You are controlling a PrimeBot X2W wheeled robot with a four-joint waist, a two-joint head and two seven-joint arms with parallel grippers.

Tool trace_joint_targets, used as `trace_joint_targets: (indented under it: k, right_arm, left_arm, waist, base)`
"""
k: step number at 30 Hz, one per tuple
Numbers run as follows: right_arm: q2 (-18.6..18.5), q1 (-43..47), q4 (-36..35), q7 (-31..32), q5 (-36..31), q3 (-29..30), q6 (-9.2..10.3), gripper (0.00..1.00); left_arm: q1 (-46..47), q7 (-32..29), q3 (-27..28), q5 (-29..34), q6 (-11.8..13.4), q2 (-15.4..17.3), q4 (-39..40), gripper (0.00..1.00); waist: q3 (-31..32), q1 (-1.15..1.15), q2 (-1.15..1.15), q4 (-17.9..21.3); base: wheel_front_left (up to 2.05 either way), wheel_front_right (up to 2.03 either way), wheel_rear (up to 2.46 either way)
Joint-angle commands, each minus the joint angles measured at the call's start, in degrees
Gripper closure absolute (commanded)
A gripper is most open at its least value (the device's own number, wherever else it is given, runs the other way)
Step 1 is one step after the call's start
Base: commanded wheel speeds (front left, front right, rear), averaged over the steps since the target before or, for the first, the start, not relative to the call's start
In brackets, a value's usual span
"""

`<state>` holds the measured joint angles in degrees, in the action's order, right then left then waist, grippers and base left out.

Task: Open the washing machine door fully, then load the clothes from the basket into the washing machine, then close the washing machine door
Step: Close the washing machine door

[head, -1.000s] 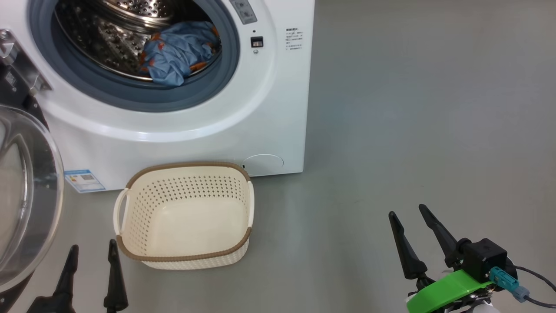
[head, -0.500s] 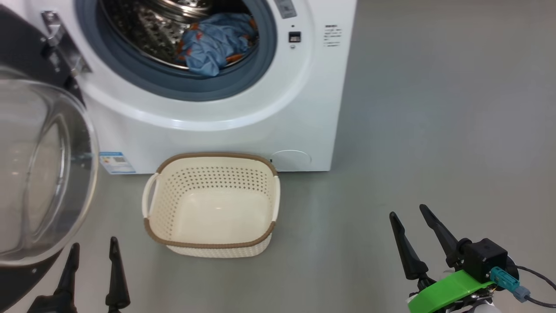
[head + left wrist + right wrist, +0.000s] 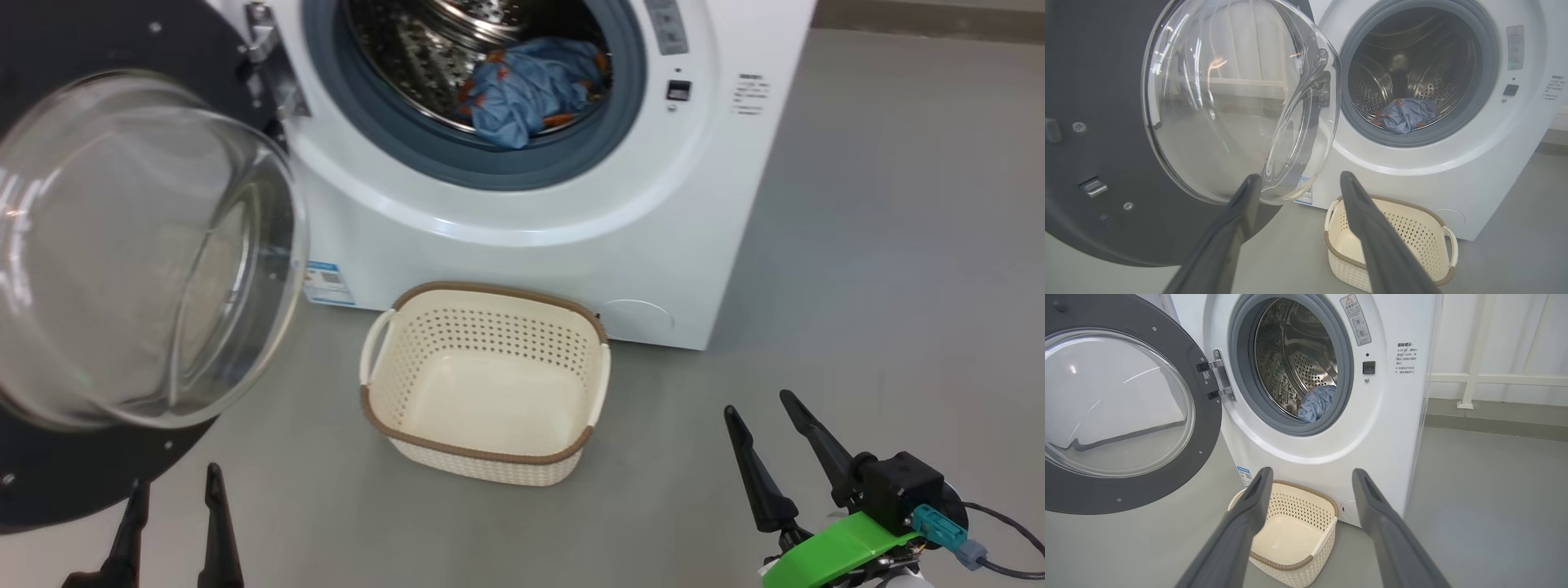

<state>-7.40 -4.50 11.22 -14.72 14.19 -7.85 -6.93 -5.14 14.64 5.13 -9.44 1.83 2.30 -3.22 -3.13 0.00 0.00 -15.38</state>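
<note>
The blue label sticker (image 3: pixel 328 283) low on the washing machine (image 3: pixel 531 245) and the grey print (image 3: pixel 749 95) at its upper right are too small to read. The washing machine door (image 3: pixel 139 253) hangs wide open at the left. The clothes (image 3: pixel 531 90) lie in the drum, top centre, and the basket (image 3: pixel 490 453) stands on the floor just before the machine. The left gripper (image 3: pixel 176 478), lower left, and the right gripper (image 3: pixel 758 403), lower right, both have their fingers spread, holding nothing. Since a second ago the camera has swung, so machine and basket now sit further right in the frame.

open grey floor (image 3: pixel 882 245) right of the washing machine (image 3: pixel 531 245); drum mouth (image 3: pixel 408 49) unblocked; basket (image 3: pixel 498 291) just before it; washing machine door (image 3: pixel 139 245) standing wide, crowding the left.
</note>
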Motion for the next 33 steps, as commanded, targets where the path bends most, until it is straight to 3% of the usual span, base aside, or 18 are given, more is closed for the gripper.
trace_joint_targets:
  k: [1, 17, 33]
  right_arm:
    - [-0.2, 0.1, -1.1, -0.3, 0.1, -1.5, -0.56, 0.0]
    - [0.0, 0.4, -0.7, -0.3, 0.3, -1.8, -0.56, 0.0]
    - [0.0, 0.2, -0.4, -0.3, 0.4, -2.3, -0.56, 0.0]
  left_arm:
    - [0.4, 0.4, 2.1, -0.7, 0.3, 0.6, 1.2, 0.0]
    - [-0.5, 0.4, 2.4, -2.4, 0.8, 0.6, 0.4, 0.0]
    - [-1.0, 0.4, 3.2, -4.2, 2.5, 0.6, -0.1, 0.0]
  waist:
    - [1.1, 0.0, 0.0, -3.1]
    - [1.6, 0.0, 0.0, -10.3]
    - [1.6, 0.0, 0.0, -12.6]
  base:
    - [0.0, 0.0, 0.0]
    - [0.0, 0.0, 0.0]
    - [0.0, 0.0, 0.0]
